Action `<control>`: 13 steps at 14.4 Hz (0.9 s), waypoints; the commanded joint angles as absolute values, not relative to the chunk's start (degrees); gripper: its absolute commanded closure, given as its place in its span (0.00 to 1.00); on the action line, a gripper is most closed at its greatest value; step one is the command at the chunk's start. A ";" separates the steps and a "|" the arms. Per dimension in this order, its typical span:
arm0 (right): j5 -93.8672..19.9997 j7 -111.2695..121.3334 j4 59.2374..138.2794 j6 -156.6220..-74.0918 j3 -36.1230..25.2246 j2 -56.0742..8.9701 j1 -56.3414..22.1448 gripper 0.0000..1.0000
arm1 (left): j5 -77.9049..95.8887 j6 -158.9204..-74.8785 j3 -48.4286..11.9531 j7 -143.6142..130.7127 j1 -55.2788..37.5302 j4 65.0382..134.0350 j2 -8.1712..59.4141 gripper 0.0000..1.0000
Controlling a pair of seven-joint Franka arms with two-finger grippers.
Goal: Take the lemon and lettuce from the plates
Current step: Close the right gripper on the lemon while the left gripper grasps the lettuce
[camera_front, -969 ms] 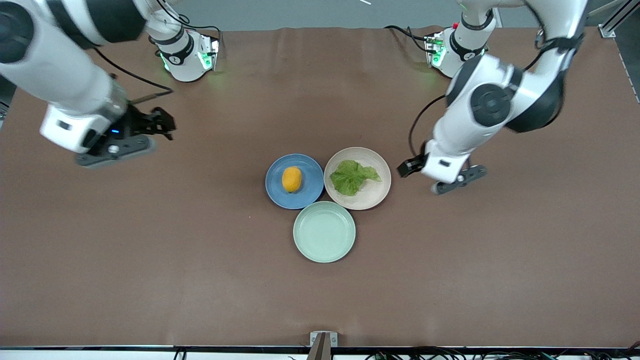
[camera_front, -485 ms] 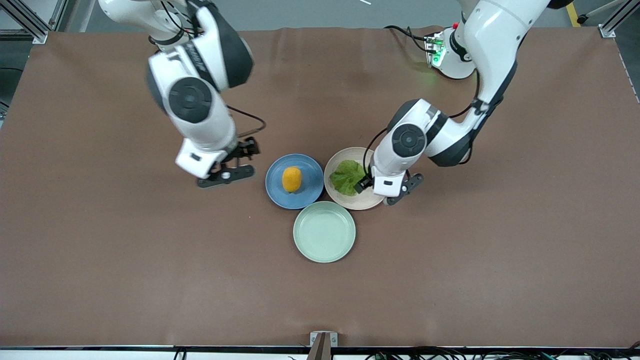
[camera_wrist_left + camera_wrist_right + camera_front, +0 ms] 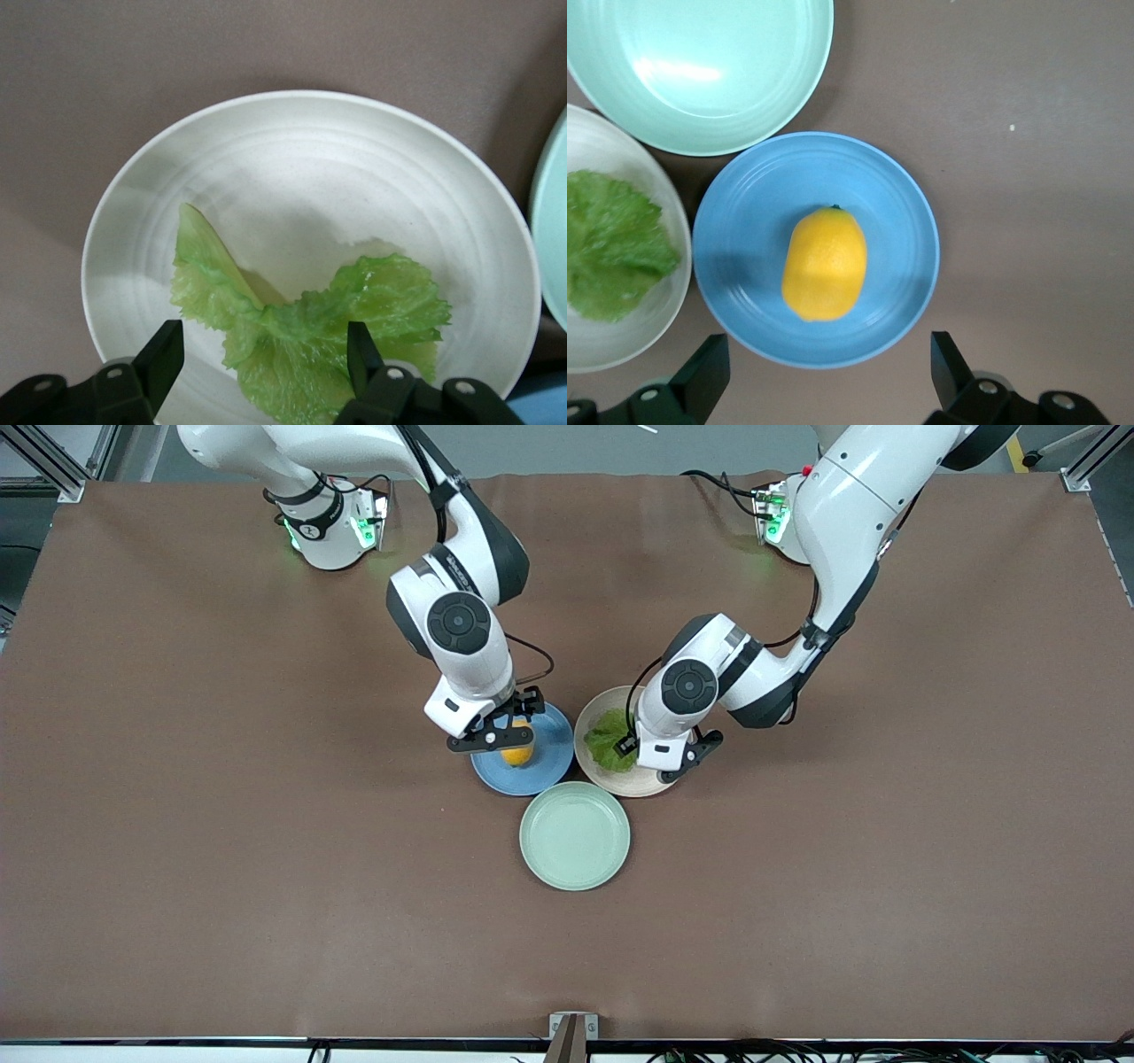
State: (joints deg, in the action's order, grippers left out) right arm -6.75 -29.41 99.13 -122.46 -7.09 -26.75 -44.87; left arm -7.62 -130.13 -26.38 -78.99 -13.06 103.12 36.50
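The lemon (image 3: 825, 263) lies on the blue plate (image 3: 895, 221). My right gripper (image 3: 827, 365) hangs open over that plate's edge, with the lemon just ahead of its fingertips. In the front view my right gripper (image 3: 496, 735) covers part of the lemon (image 3: 516, 756) on the blue plate (image 3: 551, 762). The lettuce (image 3: 328, 345) lies on the beige plate (image 3: 292, 177). My left gripper (image 3: 264, 354) is open just above it, one finger on each side of the leaf. In the front view my left gripper (image 3: 654, 757) is over the beige plate (image 3: 633, 784) and hides part of the lettuce (image 3: 607, 742).
An empty mint green plate (image 3: 574, 835) sits nearer the front camera and touches both other plates. It also shows in the right wrist view (image 3: 700, 62). Brown table (image 3: 266, 868) lies all around the three plates.
Both arms have swung in from the table's ends. The right gripper now hangs over the blue plate and the left gripper has lowered over the lettuce. Lemon and lettuce have not moved.
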 commanded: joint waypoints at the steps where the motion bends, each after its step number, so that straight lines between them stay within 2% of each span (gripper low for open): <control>1: -7.91 -31.20 100.46 -125.50 -7.56 -28.64 -45.53 0.00 | -8.88 -131.92 -26.37 -80.33 -13.36 101.43 38.05 0.18; 5: -14.14 -31.11 100.55 -129.89 -7.56 -32.86 -45.79 0.00 | -9.67 -132.63 -26.19 -80.25 -13.71 100.81 39.55 0.20; 11: -15.11 -31.20 100.55 -132.79 -7.56 -36.29 -46.76 0.00 | -9.58 -131.92 -26.19 -80.16 -13.71 101.42 39.55 0.57; 12: -15.55 -31.11 100.46 -133.15 -7.56 -36.56 -46.76 0.02 | -9.58 -131.84 -26.19 -80.16 -13.62 101.34 39.55 0.65; 13: -15.56 -31.11 100.46 -133.33 -7.56 -36.74 -46.76 0.11 | -9.58 -131.75 -26.19 -80.16 -13.62 101.34 39.38 0.74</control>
State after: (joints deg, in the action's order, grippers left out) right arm -13.85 -30.85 100.23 -132.33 -7.12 -36.46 -46.16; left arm -8.19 -132.32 -26.32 -78.99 -13.21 102.06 39.29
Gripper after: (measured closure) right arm 0.018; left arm 0.559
